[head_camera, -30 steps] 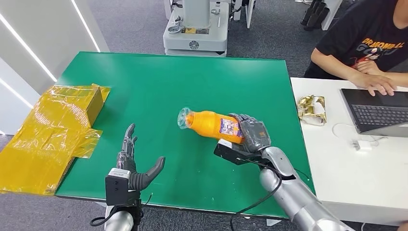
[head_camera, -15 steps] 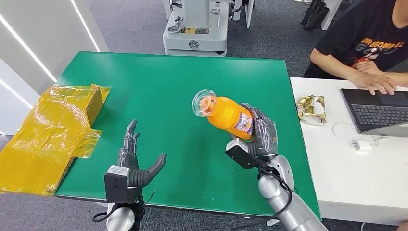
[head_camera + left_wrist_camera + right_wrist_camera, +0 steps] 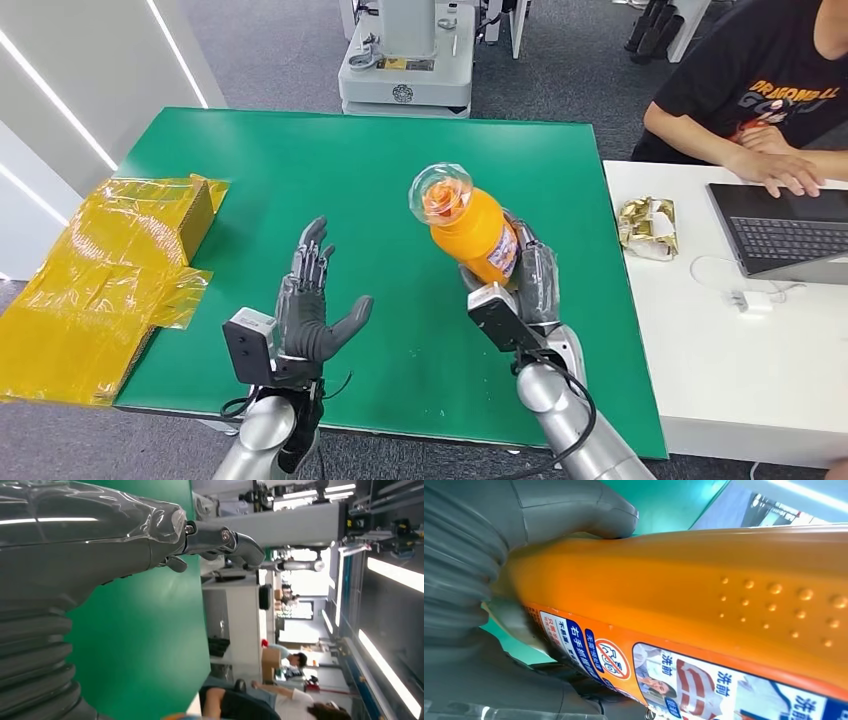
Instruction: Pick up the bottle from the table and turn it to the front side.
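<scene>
An orange bottle [image 3: 468,228] with a clear cap and a blue, white and red label is seen over a green surface [image 3: 300,170]; yellow wrapping [image 3: 100,270] is seen.

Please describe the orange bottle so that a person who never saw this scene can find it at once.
Look at the large green table in the middle of the room. Above its right half, the robot's silver right arm ends in a grey right hand that grips an orange plastic bottle in the air. It is the only bottle, with a clear cap and a blue and white label.
</scene>
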Available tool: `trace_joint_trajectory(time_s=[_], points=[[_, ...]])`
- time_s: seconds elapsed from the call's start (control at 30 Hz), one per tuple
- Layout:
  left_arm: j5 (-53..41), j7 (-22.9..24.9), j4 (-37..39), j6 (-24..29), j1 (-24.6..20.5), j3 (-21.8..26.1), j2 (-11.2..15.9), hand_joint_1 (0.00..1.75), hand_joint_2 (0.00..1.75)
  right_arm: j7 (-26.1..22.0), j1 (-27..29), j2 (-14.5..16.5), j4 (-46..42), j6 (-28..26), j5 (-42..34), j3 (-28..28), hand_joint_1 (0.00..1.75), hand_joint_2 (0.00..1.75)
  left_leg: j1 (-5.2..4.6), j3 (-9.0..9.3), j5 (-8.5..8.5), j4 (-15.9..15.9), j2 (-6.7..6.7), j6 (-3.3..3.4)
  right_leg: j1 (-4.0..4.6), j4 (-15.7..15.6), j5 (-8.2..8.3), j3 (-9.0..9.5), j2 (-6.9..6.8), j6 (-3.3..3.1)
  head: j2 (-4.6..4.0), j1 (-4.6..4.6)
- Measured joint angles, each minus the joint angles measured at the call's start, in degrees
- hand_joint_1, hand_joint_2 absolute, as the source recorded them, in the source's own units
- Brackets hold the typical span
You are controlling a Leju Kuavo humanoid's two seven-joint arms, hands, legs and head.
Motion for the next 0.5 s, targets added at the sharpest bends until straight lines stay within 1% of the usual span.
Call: trace_joint_trajectory(time_s=[0.17,0.33,0.5], points=[[1.30,0.04,0.96,-1.44,-2.71,-2.04,-0.62,0.00,1.75,1.00,-0.04,1.39,-0.14,2.70,0.58,1.36,1.75,1.75,0.00,-0.01,0.00,0.00,0.01,0.00,0.00,0.00,0.00,-0.02,0.00,0.00,0.00,0.01],[2.17,0.04,1.86,-1.53,-4.66,-2.83,-1.04,0.00,1.75,3.61,-1.04,2.77,1.04,8.13,1.20,2.90,1.75,1.75,0.00,-0.01,0.00,-0.01,0.01,0.00,0.00,0.01,0.00,-0.02,0.01,0.00,0.00,0.01],[2.56,0.04,2.41,-1.40,-5.61,-2.84,-1.40,0.00,1.75,3.91,-3.35,4.15,4.38,13.68,1.69,4.42,1.75,1.75,0.01,-0.01,0.01,0.00,0.01,-0.01,0.00,0.02,0.01,-0.02,0.01,-0.01,0.00,0.00]])
